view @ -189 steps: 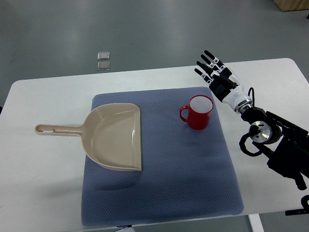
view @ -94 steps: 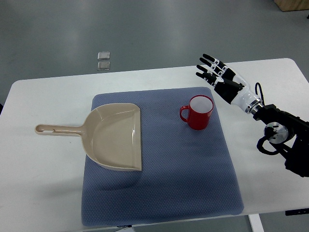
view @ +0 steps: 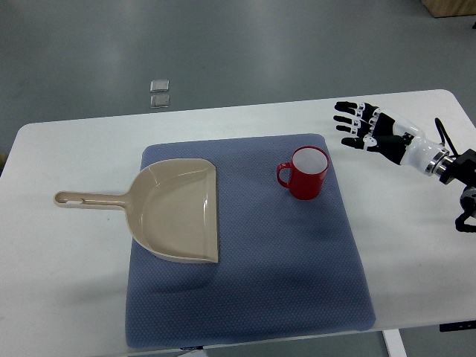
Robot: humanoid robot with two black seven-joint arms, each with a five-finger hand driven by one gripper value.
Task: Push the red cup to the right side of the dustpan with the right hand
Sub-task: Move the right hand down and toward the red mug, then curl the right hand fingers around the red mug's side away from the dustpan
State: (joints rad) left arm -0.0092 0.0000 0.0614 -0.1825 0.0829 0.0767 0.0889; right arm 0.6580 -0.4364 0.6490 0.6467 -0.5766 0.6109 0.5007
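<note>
A red cup (view: 306, 173) with a white inside stands upright on the blue mat (view: 245, 297), its handle pointing left. To its left lies a beige dustpan (view: 178, 210), open edge facing the cup and handle stretching left over the table. My right hand (view: 358, 125) hovers over the white table to the right of the cup, fingers spread and pointing left, holding nothing. A gap separates it from the cup. The left arm does not show.
The white table (view: 67, 282) carries the mat; its right edge runs just beyond my right forearm (view: 446, 160). Two small square plates (view: 158, 93) lie on the grey floor behind the table.
My right arm has drawn back to the right and the hand has swung from pointing up-left to pointing left. The cup and dustpan have not moved.
</note>
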